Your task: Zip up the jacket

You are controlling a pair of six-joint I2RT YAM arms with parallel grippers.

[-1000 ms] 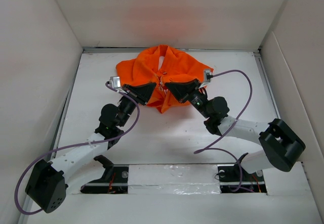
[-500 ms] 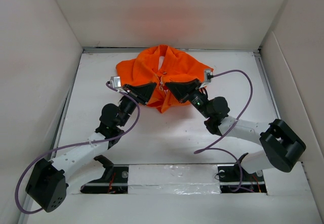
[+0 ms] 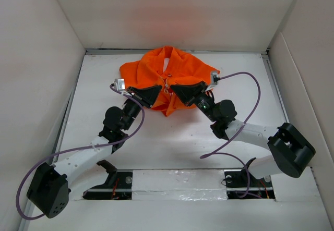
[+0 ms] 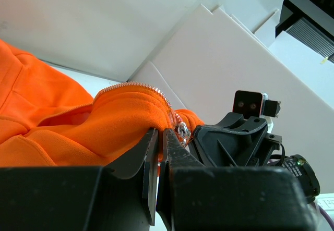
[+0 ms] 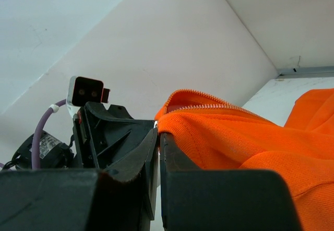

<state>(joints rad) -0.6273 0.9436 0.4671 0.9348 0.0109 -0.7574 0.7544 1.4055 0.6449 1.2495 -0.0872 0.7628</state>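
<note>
The jacket [image 3: 172, 72] lies bunched at twelve o'clock on the table [image 3: 177, 132]. The left gripper [image 4: 159, 137] and right gripper [image 5: 158, 135] each pinch a zipper edge [image 4: 136, 84], jaws narrow. The step is probably aligning the halves; next, mating them at the slider [image 4: 182, 132].

Tabletop [image 3: 177, 137]: white and matte, filling the middle of the top view, enclosed on three sides.
Back wall [image 3: 177, 12]: plain white panel across the upper frame, with a faint reddish tint [image 3: 156, 17] near its centre.
Left wall [image 3: 36, 85]: white panel along the left edge, slightly shadowed.
Right wall [image 3: 308, 74]: white panel at the right, its upper edge visible in the upper right.
Metal strip [image 3: 115, 50]: thin and grey, running where the back wall meets the tabletop; in the right wrist view it shows at mid-right.
Tape band [image 3: 177, 181]: glossy white and wrinkled, across the lower centre.
Light: even and diffuse, with soft shadows.
Upper right of the left wrist view: a dark ribbed shape [image 4: 313, 7], unclear.
</note>
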